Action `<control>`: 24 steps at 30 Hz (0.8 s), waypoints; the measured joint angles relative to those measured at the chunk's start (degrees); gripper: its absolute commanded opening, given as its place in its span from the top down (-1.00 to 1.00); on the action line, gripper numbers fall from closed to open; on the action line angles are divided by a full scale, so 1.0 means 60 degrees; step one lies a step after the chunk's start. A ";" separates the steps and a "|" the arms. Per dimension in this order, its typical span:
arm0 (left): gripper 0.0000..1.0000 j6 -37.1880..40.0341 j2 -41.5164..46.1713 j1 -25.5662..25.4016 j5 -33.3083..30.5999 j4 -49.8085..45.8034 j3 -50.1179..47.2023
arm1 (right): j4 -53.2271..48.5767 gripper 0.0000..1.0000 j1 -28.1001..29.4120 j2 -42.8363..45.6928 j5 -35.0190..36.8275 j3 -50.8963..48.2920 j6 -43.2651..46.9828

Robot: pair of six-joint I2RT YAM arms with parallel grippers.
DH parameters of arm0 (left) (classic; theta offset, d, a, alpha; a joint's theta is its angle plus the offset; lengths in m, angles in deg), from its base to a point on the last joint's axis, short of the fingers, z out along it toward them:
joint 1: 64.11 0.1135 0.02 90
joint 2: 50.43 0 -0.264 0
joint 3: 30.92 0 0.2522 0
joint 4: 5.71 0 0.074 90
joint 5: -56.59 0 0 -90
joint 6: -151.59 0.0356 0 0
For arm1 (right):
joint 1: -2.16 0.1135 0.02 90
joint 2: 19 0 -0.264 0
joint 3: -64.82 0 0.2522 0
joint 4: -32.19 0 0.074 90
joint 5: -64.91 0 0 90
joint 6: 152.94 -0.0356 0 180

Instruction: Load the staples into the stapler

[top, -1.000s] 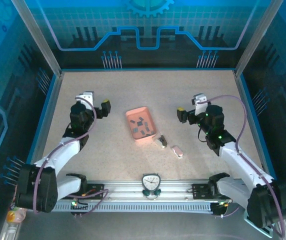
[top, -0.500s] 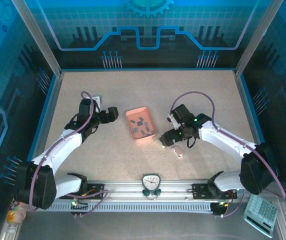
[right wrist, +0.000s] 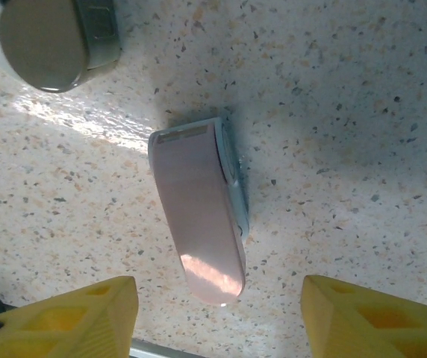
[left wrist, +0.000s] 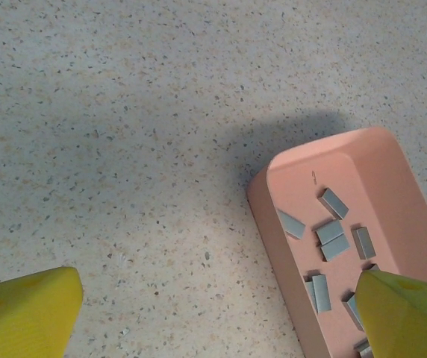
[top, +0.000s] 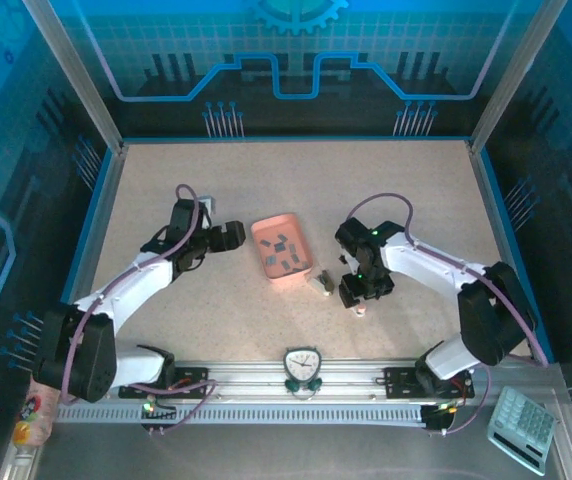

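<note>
Several small grey staples (top: 284, 252) (left wrist: 331, 240) lie loose in the pink tray (top: 260, 255) (left wrist: 273, 224). A pink stapler (right wrist: 202, 224) (top: 360, 308) lies flat on the table right of the tray. A second, grey-olive stapler (top: 321, 282) (right wrist: 49, 41) lies between it and the tray. My right gripper (top: 356, 293) (right wrist: 217, 313) hangs over the pink stapler, open, its yellow fingers (right wrist: 64, 317) either side of the stapler's near end with gaps. My left gripper (top: 228, 237) (left wrist: 217, 321) is open just left of the tray, holding nothing; one yellow finger (left wrist: 407, 313) overlaps the tray.
A speckled beige table (top: 216, 180) is bounded by blue walls. A small clock-like device (top: 303, 366) sits on the rail at the near edge. A calculator (top: 522, 428) lies outside the frame at the bottom right.
My right arm swung in from the right and dropped over the pink stapler, its jaws narrowing. My left arm moved right to the tray's left edge.
</note>
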 measured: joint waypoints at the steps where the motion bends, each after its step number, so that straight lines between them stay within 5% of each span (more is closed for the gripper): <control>1: -0.91 -0.0004 -0.0033 -0.0018 0.0000 0.0007 0.0022 | -0.0004 -0.08 0.0015 -0.0149 0.0004 0.0033 0.0007; 17: -0.92 0.0000 -0.0098 -0.0087 -0.0004 -0.0033 0.0073 | 0.0033 0.49 0.0175 -0.1060 -0.0215 0.0113 0.0131; 24: -0.90 0.0076 -0.0138 -0.0331 0.0160 -0.0022 0.0313 | -0.0011 0.56 0.0175 -0.0652 -0.0146 0.0117 0.0127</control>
